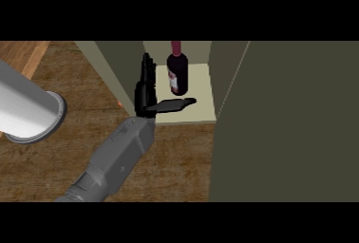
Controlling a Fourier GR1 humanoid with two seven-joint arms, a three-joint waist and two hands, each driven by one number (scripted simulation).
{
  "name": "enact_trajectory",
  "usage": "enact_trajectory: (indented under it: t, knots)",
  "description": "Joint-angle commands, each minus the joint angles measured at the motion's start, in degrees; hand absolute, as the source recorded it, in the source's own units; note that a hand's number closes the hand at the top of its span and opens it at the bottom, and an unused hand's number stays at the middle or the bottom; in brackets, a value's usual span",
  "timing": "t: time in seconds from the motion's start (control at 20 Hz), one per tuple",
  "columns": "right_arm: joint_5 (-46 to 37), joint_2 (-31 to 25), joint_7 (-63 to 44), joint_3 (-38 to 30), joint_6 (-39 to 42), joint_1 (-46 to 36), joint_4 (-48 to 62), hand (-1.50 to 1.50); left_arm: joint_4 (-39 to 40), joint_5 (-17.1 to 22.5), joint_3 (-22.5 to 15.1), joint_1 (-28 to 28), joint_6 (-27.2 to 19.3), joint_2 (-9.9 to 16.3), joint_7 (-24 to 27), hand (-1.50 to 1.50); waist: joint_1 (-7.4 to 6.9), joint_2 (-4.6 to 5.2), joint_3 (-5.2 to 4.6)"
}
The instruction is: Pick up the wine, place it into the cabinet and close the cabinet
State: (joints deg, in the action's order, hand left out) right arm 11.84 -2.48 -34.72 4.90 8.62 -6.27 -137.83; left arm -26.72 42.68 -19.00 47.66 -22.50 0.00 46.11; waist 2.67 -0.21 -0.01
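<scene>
1. Nearest the camera is a pale grey cylinder (28, 111) with a flanged rim at the view's left, smooth and matte. I cannot tell what it belongs to.
2. A grey forearm (116, 159) rises from the lower edge, faceted and dull. Which arm it is cannot be told from this view alone; it sits left of centre and ends in a black hand (148, 97).
3. The surface (70, 142) is brown wood with a streaky grain. A lighter wooden strip (21, 54) shows at the upper left corner.
4. The cabinet (294, 123) takes up the right side: a tall, flat, olive-grey panel, plain and without sheen. To its left is an open compartment with a pale cream shelf (200, 88), framed on its left by a narrow olive wall.
5. The wine bottle (177, 73) stands inside the compartment on the cream shelf, dark glass with a dark red neck and a small pale label on its body.
6. The fingers (146, 71) are straight and held together, pointing up along the compartment's left wall, just beside the bottle's left side. The thumb (175, 104) sticks out to the right, below the bottle's base, lying over the shelf.
7. The hand is open and holds nothing; whether the fingers touch the bottle I cannot tell.
</scene>
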Motion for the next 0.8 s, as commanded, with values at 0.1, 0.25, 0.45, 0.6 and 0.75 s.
enact_trajectory:
  t: [0.1, 0.25, 0.45, 0.6, 0.75]
  knots:
    - [1.01, -0.68, -3.03, -1.61, -1.87, 1.3, -6.66, -1.5, -17.73, 4.59, -13.9, -12.14, -10.61, 0.0, -0.14, -1.5, -1.47, -0.21, 0.0]
    - [-0.29, -1.22, 3.74, -2.92, 1.09, 2.84, -0.78, -1.5, -26.29, 0.69, -15.54, -14.77, -15.92, 0.0, -3.53, -1.5, -2.93, -0.13, 0.06]
    - [-0.54, -0.72, 1.37, -0.94, 0.19, 7.05, -7.36, -1.5, -34.74, -2.83, -19.16, -20.92, -20.18, 0.0, -3.97, -1.5, -2.65, -0.13, 0.05]
    - [1.46, -2.54, -5.16, -3.45, -2.58, 1.96, -8.98, -1.5, -42.57, -4.92, -21.7, -25.23, -21.98, 0.8, -5.97, -1.5, -2.85, -0.17, 0.02]
    - [1.36, -1.89, -0.04, -3.75, -0.82, 3.14, -4.37, -1.5, -53.11, -6.75, -25.42, -31.03, -25.78, 1.95, -8.1, -1.5, -3.14, -0.16, 0.05]
